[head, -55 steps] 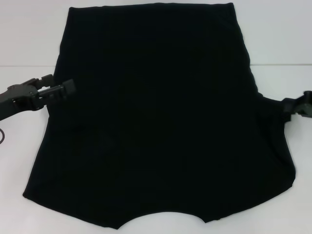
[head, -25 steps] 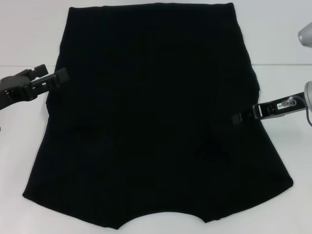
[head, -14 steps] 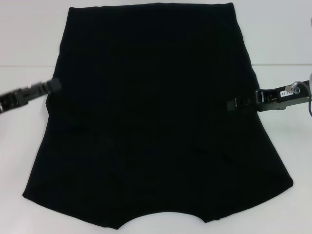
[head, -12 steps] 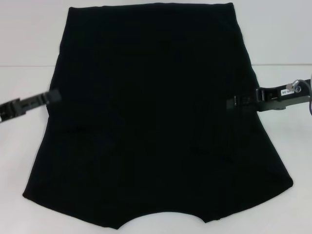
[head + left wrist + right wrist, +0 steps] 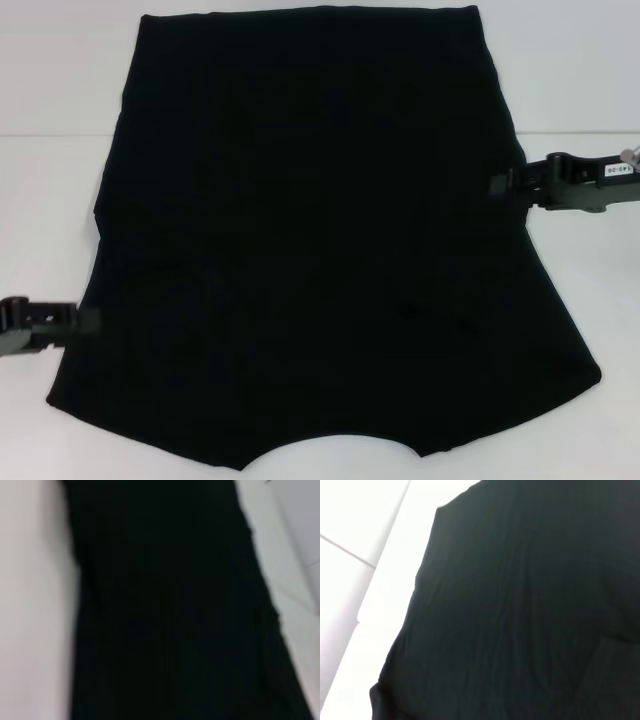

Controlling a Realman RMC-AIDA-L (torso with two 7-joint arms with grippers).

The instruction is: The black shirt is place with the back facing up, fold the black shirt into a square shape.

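Both sleeves look folded in; your shirt [image 5: 320, 240] lies flat on the table [image 5: 50, 80]. Left end effector [image 5: 88, 320] and right end effector [image 5: 497, 183] flank it, grip unreadable. Next, take the collar-end corners.

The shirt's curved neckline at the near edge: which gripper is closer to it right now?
Left. The left gripper sits at the black shirt's left edge, low toward the neckline end. The right gripper is at the right edge, farther up toward the hem.
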